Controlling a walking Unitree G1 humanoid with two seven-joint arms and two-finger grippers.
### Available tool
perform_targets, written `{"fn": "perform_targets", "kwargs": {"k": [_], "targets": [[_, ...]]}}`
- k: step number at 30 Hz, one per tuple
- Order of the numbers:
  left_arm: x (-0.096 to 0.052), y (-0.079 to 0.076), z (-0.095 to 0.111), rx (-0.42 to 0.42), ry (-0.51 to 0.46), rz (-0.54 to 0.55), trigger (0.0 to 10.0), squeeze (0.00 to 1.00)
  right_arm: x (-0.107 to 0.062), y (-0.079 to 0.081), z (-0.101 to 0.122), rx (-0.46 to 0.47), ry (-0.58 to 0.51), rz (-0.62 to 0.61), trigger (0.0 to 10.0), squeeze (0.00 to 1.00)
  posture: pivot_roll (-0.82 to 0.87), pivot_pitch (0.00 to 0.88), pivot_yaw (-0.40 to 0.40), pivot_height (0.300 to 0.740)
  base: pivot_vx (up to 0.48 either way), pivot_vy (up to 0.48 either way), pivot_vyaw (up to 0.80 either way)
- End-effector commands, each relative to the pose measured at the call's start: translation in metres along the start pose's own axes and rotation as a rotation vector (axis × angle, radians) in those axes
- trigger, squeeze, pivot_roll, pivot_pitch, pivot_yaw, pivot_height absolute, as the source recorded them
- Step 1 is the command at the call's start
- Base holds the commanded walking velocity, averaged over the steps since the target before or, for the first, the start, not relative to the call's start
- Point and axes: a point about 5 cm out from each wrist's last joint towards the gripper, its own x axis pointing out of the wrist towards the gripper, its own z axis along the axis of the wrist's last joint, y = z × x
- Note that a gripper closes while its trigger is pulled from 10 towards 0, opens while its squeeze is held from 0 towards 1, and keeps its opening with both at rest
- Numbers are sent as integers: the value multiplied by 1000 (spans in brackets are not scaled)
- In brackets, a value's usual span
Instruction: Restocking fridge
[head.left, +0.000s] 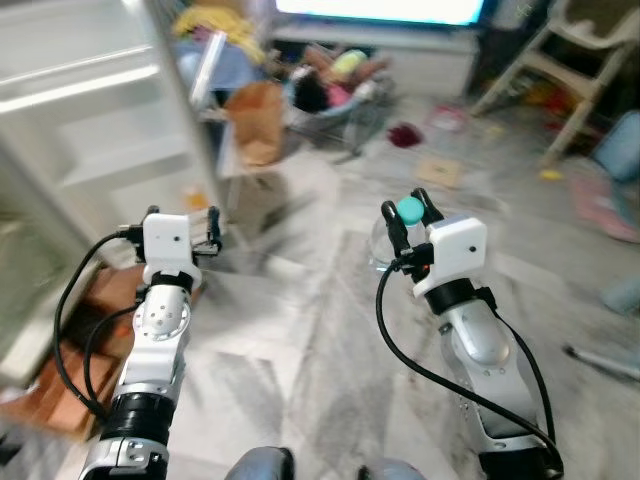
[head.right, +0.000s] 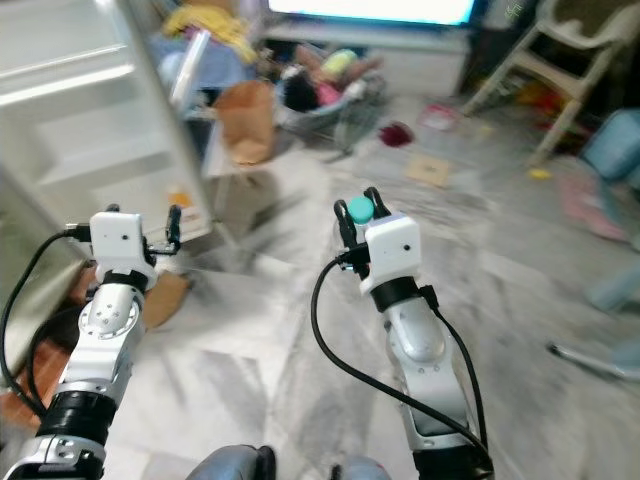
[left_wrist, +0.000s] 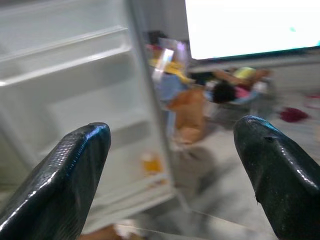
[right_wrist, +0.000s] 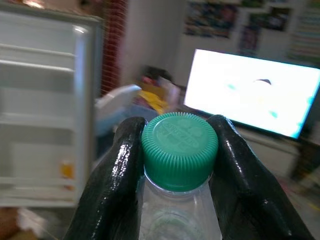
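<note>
The right gripper (right_wrist: 177, 165) is clamped on the neck of a clear plastic bottle with a green ribbed cap (right_wrist: 179, 150), held upright above the marble floor (head.left: 300, 330). The left gripper (left_wrist: 172, 170), fingers spread and empty, faces the open white fridge (head.left: 90, 120) at far left.

Bottle (right_wrist: 175, 200): clear plastic, upright, held off the floor by its neck between the two black fingers of the right gripper (head.left: 407, 215). Contents cannot be told.
Cap (right_wrist: 179, 150): green, ribbed, screwed on, top face showing raised lettering too blurred to read.
Fridge (head.left: 95, 130): white, open, standing to the robot's left; bare white shelves, a small orange item (left_wrist: 151, 163) low inside. Bottle is well apart from it.
</note>
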Motion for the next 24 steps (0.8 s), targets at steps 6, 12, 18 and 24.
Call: {"fn": "perform_targets", "kwargs": {"k": [6, 12, 18, 24], "targets": [[-4, -4, -6, -15, 34, -22, 10000, 0, -1, -11, 1, -6, -14, -80, 10000, 0, -61, 29, 26, 740, 0, 424, 478], [-4, -5, -7, -21, 48, -29, 10000, 0, 0, -15, -6, -32, 35, -113, 10000, 0, -59, 27, 24, 740, 0, 424, 0], [-2, -6, -2, -2, 20, -75, 10000, 0, 3, -16, -7, -60, 58, -112, 10000, 0, -53, 44, 26, 740, 42, 422, 0], [-1, -4, 0, -14, 20, -94, 10000, 0, 5, -17, -12, -68, 89, -149, 10000, 0, -48, 56, 30, 740, 284, 387, 0]]}}
